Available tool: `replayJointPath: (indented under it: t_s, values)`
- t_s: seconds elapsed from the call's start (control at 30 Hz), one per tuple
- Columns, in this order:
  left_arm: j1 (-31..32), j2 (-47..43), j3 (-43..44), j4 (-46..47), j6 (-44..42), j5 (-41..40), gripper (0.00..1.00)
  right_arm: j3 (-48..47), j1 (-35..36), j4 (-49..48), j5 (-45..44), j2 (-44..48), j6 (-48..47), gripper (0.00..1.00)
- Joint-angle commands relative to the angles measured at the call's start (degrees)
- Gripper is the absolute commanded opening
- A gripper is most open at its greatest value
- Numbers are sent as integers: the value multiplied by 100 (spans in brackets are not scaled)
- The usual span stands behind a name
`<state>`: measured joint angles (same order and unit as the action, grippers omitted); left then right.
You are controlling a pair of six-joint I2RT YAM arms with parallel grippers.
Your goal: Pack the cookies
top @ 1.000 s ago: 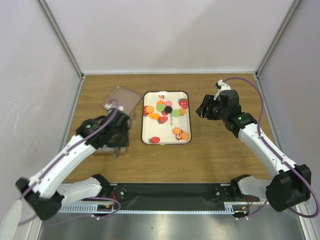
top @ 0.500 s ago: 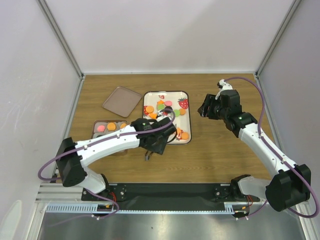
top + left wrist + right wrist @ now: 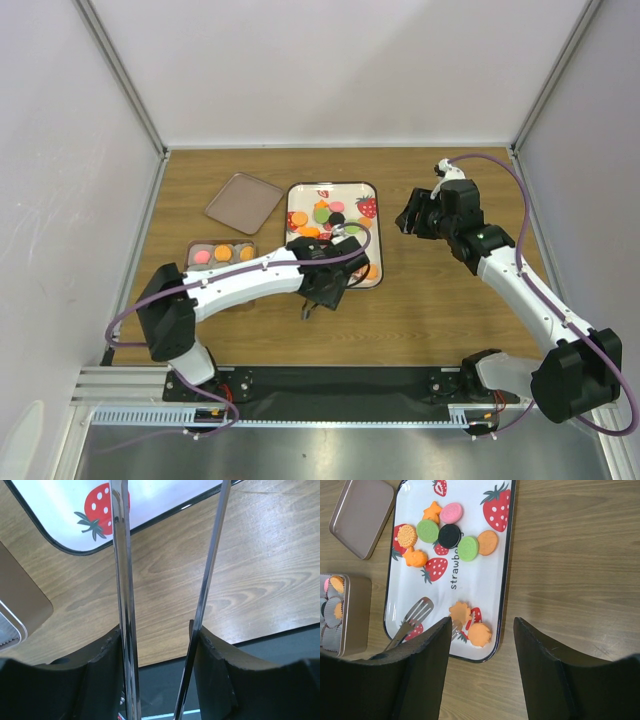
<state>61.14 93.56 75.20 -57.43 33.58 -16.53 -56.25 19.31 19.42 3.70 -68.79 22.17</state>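
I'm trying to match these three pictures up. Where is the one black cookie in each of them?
Top external: the black cookie lies in the far half of the tray.
Left wrist: not in it; only a tray corner with one strawberry print shows.
Right wrist: upper left, between two green cookies.
Shared landmark: the tray, which shows in all three views.

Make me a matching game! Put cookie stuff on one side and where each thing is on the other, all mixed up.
Things:
1 black cookie
2 tin lid
3 cookie tin
4 tongs

Places:
A empty, flat on the table
B between two green cookies
C partly filled, beside the tray
D tips over the tray

Pairs: 1-B, 2-A, 3-C, 4-D
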Motion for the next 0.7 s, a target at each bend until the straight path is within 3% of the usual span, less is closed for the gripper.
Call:
replayJointPath:
  t_s: [0.0,0.67]
  values:
    - [64,109,363,127,-177,-183,55,-70,-15,-96,-19,59,-99,58]
    - [196,593,671,-49,-291,-526,52,-62,3,-87,16,103,-90,58]
